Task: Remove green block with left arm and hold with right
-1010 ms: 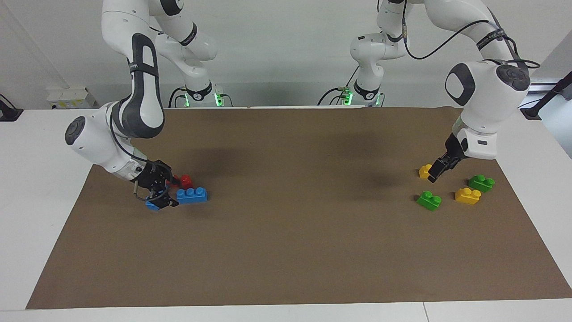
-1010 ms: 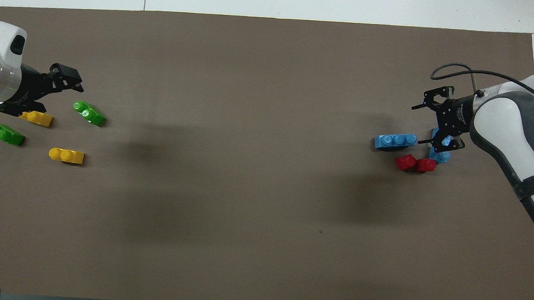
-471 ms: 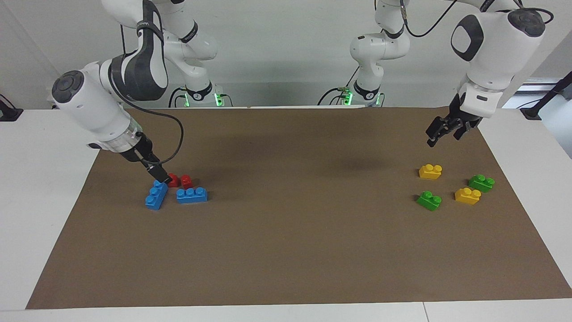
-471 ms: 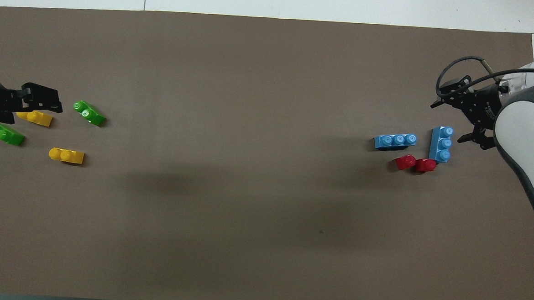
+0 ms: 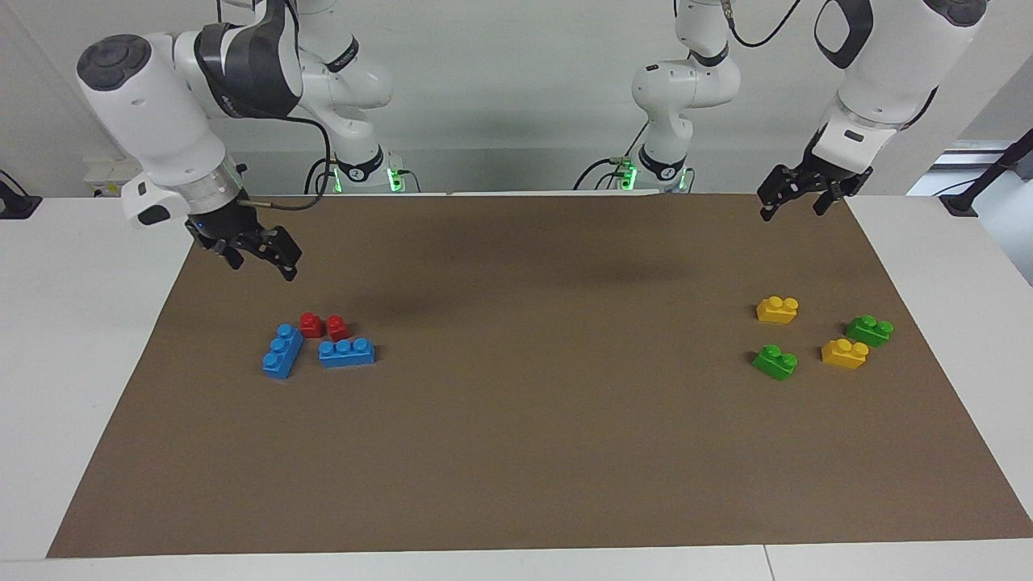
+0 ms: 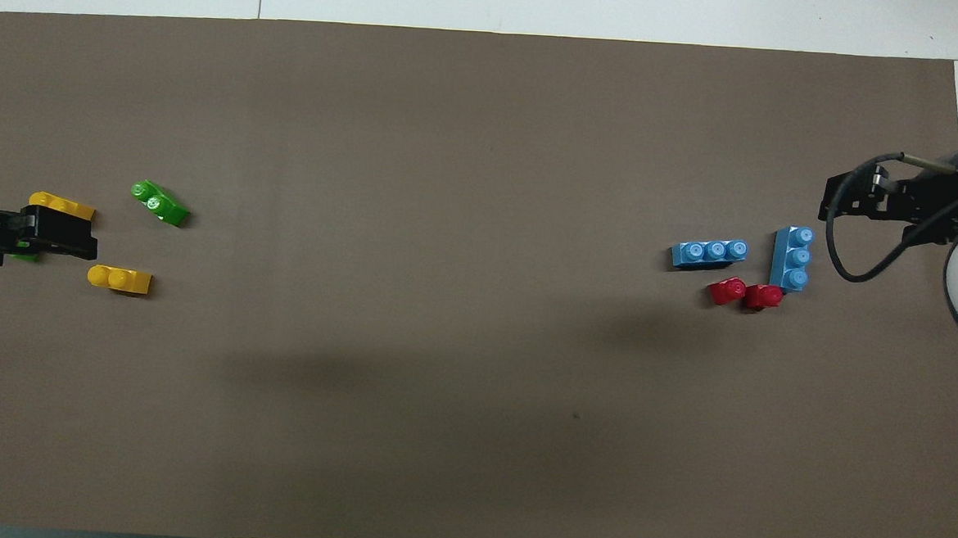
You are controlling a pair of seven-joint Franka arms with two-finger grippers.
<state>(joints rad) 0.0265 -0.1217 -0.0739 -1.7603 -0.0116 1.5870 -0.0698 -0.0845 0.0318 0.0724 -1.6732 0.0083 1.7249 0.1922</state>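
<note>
The green block (image 5: 775, 361) is a lime-green two-stud brick lying on the brown mat (image 5: 533, 452) at the left arm's end; it also shows in the overhead view (image 6: 160, 203). My left gripper (image 5: 792, 208) is open and empty, raised high above the mat and well clear of the block. In the overhead view the left gripper (image 6: 54, 234) covers most of the darker green brick. My right gripper (image 5: 262, 262) is open and empty, raised over the mat at the right arm's end, above the blue and red bricks; it also shows in the overhead view (image 6: 860, 199).
A darker green brick (image 5: 869, 329) and two yellow bricks (image 5: 777, 309) (image 5: 844, 353) lie around the green block. Two blue three-stud bricks (image 5: 282, 351) (image 5: 346, 352) and two red pieces (image 5: 324, 326) lie at the right arm's end.
Both grippers have risen from the mat and drawn back toward the robots. The right gripper has let go of the blue brick, which now lies on the mat.
</note>
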